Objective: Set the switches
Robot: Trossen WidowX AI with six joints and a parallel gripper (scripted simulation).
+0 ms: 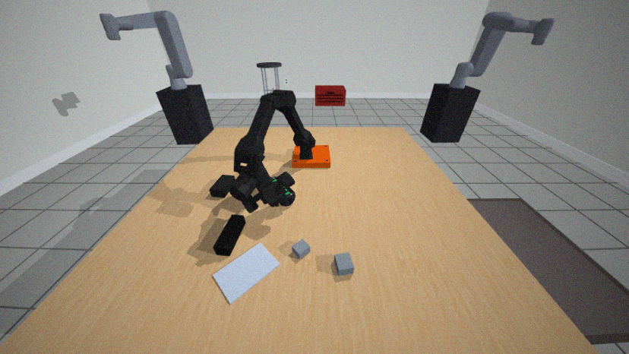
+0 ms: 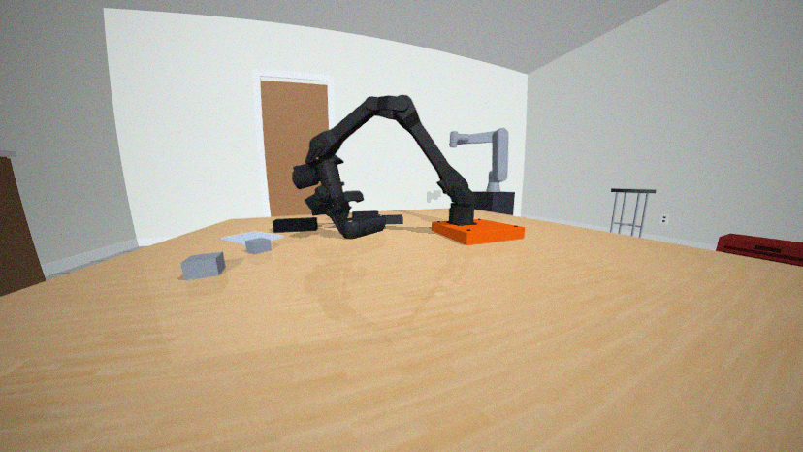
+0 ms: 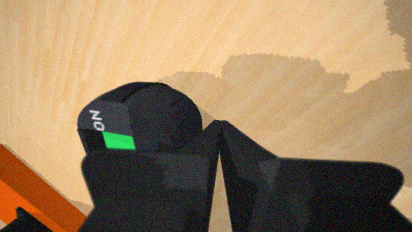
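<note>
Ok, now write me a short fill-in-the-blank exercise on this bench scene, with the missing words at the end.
1. The black arm stands on a base plate coloured ____.
2. The number of small grey blocks near the pale flat panel is ____.
3. The white word printed on the controller unit in the wrist view is ____.
4. The gripper has its fingertips together, so it is ____.

Missing words: orange; two; ON; shut.
</note>
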